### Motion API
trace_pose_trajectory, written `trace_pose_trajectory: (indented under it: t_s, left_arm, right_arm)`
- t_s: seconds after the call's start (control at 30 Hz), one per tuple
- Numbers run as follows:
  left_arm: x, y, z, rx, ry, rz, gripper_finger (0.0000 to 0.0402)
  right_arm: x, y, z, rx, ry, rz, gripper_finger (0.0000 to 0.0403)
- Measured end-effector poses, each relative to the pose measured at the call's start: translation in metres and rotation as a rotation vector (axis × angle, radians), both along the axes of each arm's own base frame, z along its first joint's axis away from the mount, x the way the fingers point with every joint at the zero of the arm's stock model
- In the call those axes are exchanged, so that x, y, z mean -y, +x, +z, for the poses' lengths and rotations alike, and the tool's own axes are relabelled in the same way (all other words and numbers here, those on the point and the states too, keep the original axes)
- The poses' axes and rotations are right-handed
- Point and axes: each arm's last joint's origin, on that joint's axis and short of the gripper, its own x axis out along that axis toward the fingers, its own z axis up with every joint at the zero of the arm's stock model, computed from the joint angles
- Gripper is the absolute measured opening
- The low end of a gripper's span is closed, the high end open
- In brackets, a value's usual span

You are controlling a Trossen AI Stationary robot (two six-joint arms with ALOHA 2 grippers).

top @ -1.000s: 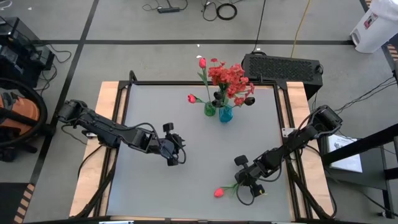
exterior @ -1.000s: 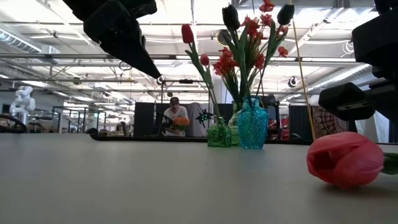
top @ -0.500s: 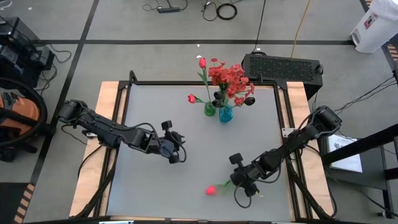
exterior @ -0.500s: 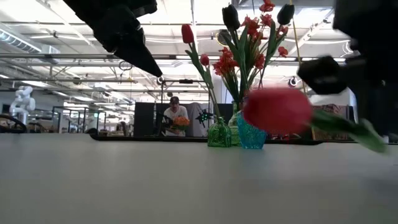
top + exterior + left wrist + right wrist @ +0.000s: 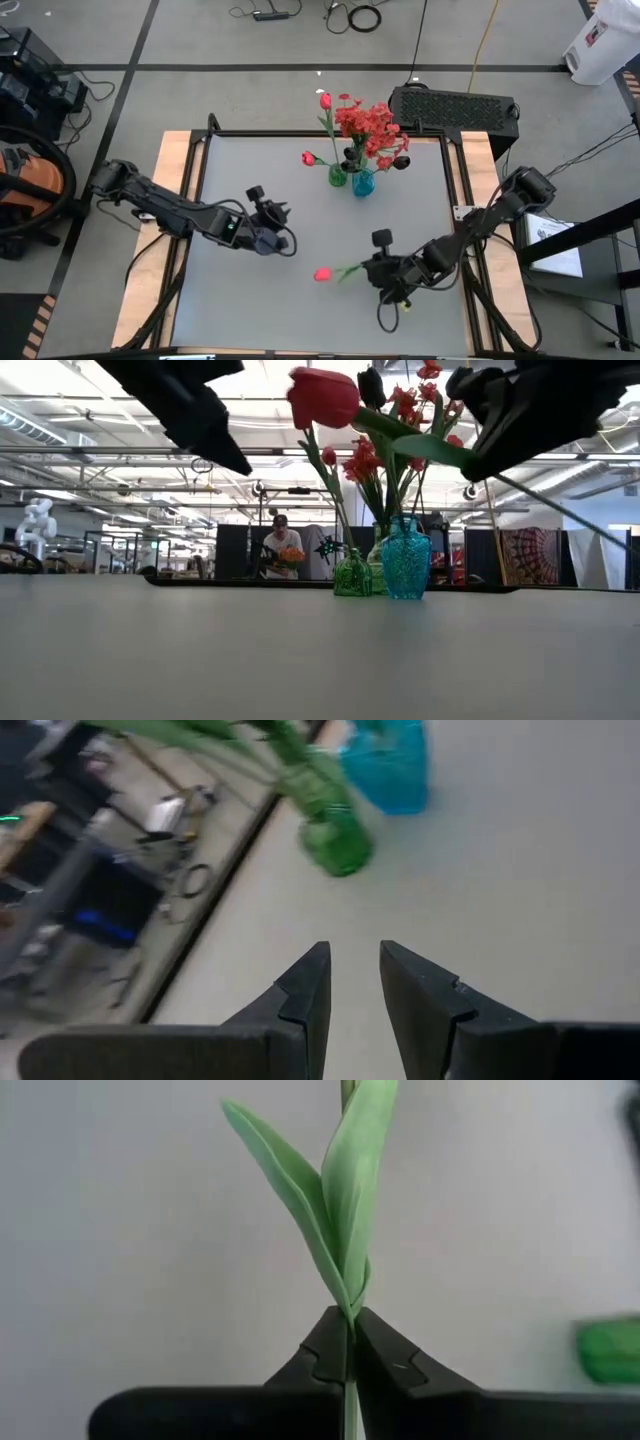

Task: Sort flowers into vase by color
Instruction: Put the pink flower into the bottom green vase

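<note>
A pinkish-red tulip (image 5: 322,273) on a thin green stem hangs over the table's near middle, with my right gripper (image 5: 370,268) shut on the stem. In the low view its bud (image 5: 323,396) is high above the tabletop. My left gripper (image 5: 286,242) hovers left of centre, open and empty, and points toward the vases. A green vase (image 5: 338,177) and a blue vase (image 5: 362,183) stand side by side near the far edge. They hold red blossoms, tulips and dark buds. My right gripper pinches the tulip's stem (image 5: 351,1318) between its two fingertips, just below where the two long leaves (image 5: 340,1200) branch off. It comes from the table's right, slanting down, and the stem runs on ahead of the fingers. The tulip is lifted clear, bud toward the table's left.
A black box (image 5: 455,108) sits beyond the far right corner. Wooden boards (image 5: 175,200) border the grey tabletop. Bare tabletop (image 5: 300,320) lies between the arms and the near edge. A person (image 5: 281,545) stands far off in the room behind.
My right gripper has risen and swung toward the table's left, staying shut on the stem. The tulip's bud, which lay on the table near the front edge, is now lifted clear and carried up and left. My left gripper has turned in place toward the vases.
</note>
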Motion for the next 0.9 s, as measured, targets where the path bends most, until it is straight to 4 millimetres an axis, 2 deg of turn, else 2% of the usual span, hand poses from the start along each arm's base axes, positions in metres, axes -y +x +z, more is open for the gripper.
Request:
trace_pose_trajectory:
  t_s: [0.2,0.47,0.73,0.9]
  left_arm:
    - [-0.004,-0.025,0.011,0.008,0.061,0.117,0.0097]
    - [-0.010,-0.073,0.014,-0.002,0.110,0.265,0.0097]
    - [-0.013,-0.109,-0.006,0.093,0.122,0.314,0.0097]
    - [-0.017,-0.125,-0.026,0.165,0.138,0.331,0.0097]
  right_arm:
    - [0.015,-0.019,0.014,-0.004,-0.063,-0.138,0.0000]
    - [0.030,-0.048,0.032,-0.034,-0.102,-0.223,0.0000]
    - [0.041,-0.085,0.050,0.036,-0.122,-0.318,0.0000]
    - [0.049,-0.110,0.041,0.124,-0.066,-0.335,0.0000]
